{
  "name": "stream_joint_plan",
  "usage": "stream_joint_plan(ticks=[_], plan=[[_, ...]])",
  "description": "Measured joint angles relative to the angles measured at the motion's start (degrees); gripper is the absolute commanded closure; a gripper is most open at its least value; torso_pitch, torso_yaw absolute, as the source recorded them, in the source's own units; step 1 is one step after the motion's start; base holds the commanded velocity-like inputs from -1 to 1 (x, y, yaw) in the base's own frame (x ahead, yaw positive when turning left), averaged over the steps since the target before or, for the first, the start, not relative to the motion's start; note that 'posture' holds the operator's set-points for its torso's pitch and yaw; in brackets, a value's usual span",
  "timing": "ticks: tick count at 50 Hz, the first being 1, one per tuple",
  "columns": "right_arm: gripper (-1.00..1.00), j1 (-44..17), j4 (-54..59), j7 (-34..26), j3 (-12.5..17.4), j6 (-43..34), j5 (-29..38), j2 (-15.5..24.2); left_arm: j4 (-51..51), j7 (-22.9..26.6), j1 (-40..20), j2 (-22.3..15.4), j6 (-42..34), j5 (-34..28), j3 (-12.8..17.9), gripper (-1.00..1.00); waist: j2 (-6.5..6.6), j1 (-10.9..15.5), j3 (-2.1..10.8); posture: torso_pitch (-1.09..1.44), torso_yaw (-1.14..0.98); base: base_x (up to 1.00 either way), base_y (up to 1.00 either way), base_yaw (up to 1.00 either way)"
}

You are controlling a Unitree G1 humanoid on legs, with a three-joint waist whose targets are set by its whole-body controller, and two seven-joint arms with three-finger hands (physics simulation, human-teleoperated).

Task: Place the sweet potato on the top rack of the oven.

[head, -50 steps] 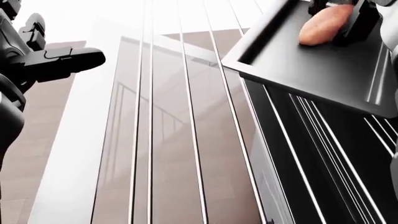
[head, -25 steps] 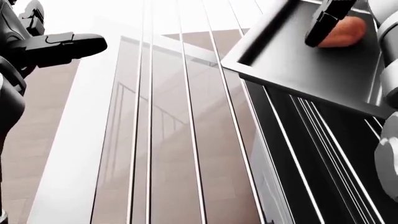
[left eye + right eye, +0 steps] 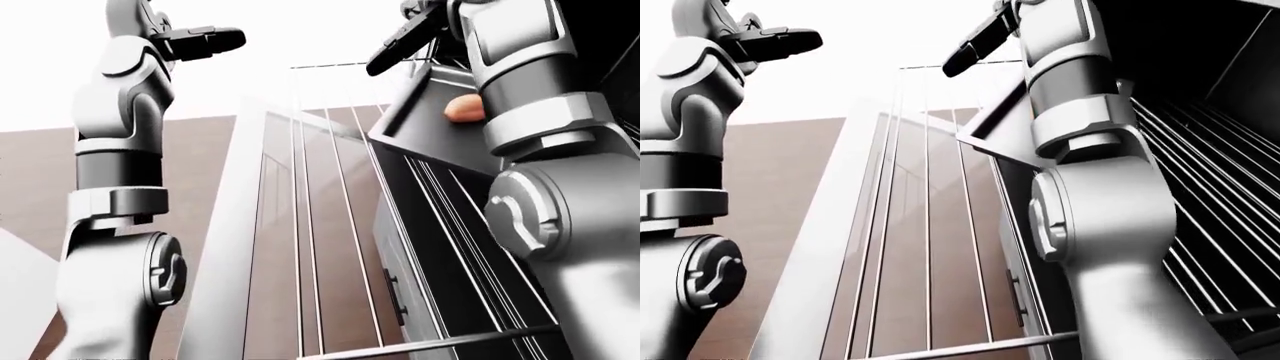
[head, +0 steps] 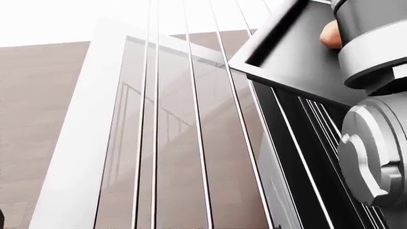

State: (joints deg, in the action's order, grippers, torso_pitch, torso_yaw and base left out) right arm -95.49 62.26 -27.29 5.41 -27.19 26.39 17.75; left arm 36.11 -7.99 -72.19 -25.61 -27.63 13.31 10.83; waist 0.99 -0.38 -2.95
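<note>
Left-eye view, sweet potato (image 3: 462, 109) in dark tray (image 3: 420, 127); right hand (image 3: 405, 37) open, empty

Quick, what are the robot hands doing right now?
Left robot hand: open, holding nothing.
Right robot hand: open, holding nothing; the sweet potato lies on the tray.

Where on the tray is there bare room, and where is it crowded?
The tray is bare from its left rim to the sweet potato. Its right side is crowded: the potato lies there behind the right arm. The left hand hangs apart.
</note>
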Motion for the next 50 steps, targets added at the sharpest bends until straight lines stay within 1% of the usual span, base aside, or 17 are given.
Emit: stream_joint_plan(ticks=[6, 11, 17, 25, 30, 40, 45, 50], plan=[[-1.00, 0.6, -0.8, 1.9, -0.5, 0.6, -3.5, -1.2, 2.8, 0.0, -0.5, -0.2, 2.6, -0.4, 0.3, -1.00, 0.12, 0.0, -0.11, 0.00, 0.00, 0.00, 0.00, 0.00], [-1.00, 1.1, -2.2, 2.0, -1.6, 4.6, -5.8, -2.3, 2.5, -0.4, 0.8, 0.5, 4.5, 0.0, 0.2, -1.00, 0.28, -0.1, -0.22, 0.00, 0.00, 0.00, 0.00, 0.00], [-1.00, 0.6, -3.0, 3.1, -1.4, 7.1, -7.7, -2.6, 1.6, -0.4, 2.6, 0.4, 5.7, 0.6, 0.4, -1.00, 0.33, -0.2, -0.37, 0.00, 0.00, 0.00, 0.00, 0.00], [-1.00, 0.5, -4.2, 4.6, -0.9, 8.9, -10.9, -2.1, -2.4, 0.0, 3.1, 0.4, 8.0, 2.3, 0.7, -1.00, 0.15, -0.2, -0.29, 0.00, 0.00, 0.00, 0.00, 0.00], [-1.00, 0.6, -4.8, 5.4, -1.1, 9.9, -11.6, -1.5, -1.8, -0.6, 2.5, 0.2, 8.8, 2.8, 0.8, -1.00, 0.21, -0.2, -0.18, 0.00, 0.00, 0.00, 0.00, 0.00], [-1.00, 0.3, -5.9, 6.2, -1.6, 12.0, -11.9, -1.2, -1.8, -1.5, 1.7, -0.4, 10.3, 3.7, 0.9, -1.00, 0.33, -0.3, -0.41, 0.00, 0.00, 0.00, 0.00, 0.00], [-1.00, 0.0, -5.7, 7.6, -1.2, 13.8, -11.9, -0.7, -2.1, -1.7, 1.6, -0.6, 10.8, 4.1, 0.9, -1.00, 0.28, -0.3, -0.48, 0.00, 0.00, 0.00, 0.00, 0.00], [-1.00, -0.9, -5.6, 9.0, -1.3, 17.1, -11.7, -0.3, -0.3, -2.3, 0.7, -0.9, 12.3, 4.6, 1.4, -1.00, 0.31, -0.3, -0.59, 0.00, 0.00, 0.00, 0.00, 0.00]])
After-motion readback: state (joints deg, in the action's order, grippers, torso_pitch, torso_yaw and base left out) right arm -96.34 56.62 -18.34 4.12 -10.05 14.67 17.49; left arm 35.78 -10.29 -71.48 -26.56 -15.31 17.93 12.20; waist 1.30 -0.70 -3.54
